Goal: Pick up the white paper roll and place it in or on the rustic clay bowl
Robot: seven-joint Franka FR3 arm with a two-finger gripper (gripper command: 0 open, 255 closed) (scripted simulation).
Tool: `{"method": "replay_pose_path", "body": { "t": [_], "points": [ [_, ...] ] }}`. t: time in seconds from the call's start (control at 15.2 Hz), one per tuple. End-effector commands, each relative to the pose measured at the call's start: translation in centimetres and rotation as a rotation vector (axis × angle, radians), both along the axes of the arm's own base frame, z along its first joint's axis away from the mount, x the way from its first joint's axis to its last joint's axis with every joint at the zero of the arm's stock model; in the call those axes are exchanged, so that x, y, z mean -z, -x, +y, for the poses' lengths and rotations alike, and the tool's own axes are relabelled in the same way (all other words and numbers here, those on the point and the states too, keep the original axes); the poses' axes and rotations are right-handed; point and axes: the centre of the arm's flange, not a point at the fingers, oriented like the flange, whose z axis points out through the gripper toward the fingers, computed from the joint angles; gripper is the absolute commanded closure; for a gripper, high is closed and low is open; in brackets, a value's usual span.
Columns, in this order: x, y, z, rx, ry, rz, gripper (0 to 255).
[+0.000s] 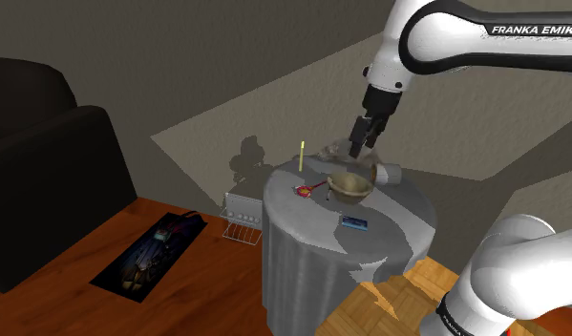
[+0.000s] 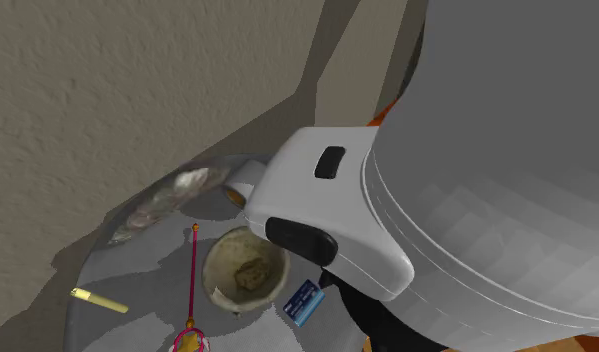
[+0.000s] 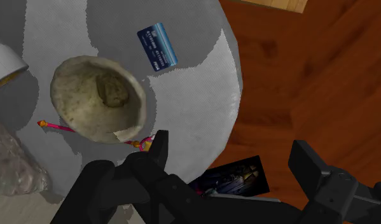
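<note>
Two fingers of the gripper (image 3: pixel 230 145) stand apart, empty. Roll (image 1: pixel 389 173) lies on its side at two o'clock from the bowl (image 1: pixel 350 184) in the shoulder view, just beside it. Likely light, hollow, crushable: pinch gently across its outer wall.

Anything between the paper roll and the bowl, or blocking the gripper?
Nothing visible. The white paper roll lies beside the rough beige bowl, bare grey tabletop between them; the open black gripper hangs above.
</note>
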Motion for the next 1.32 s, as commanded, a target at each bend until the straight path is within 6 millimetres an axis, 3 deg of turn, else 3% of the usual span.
{"method": "replay_pose_path", "body": {
  "t": [0.0,0.66,1.25],
  "points": [
    [0.0,0.0,0.0,0.0,0.0,0.0,0],
    [5.8,8.2,-13.0,-0.137,-0.08,-0.25,0],
    [13.2,12.5,-25.0,-0.261,-0.152,-0.475,0]
  ]
}}
